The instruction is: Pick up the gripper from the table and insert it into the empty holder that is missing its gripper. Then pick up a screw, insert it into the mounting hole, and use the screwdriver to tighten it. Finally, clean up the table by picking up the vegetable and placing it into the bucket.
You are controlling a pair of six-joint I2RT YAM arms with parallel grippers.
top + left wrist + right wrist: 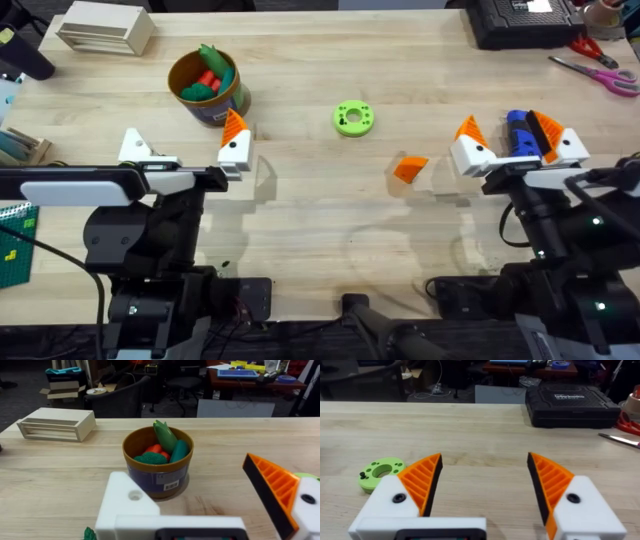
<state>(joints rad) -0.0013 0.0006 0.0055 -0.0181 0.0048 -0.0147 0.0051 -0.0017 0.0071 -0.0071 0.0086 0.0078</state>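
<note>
At centre frame overhead, an orange wedge (409, 168) lies loose. My left gripper (185, 150) and right gripper (518, 140) are spread, holding nothing.

I see matt pale wood worktop (300, 190), ribbed orange plastic wedge (409, 168), smooth white plastic holder (125, 505), glossy-rimmed bucket (158, 482).
</note>
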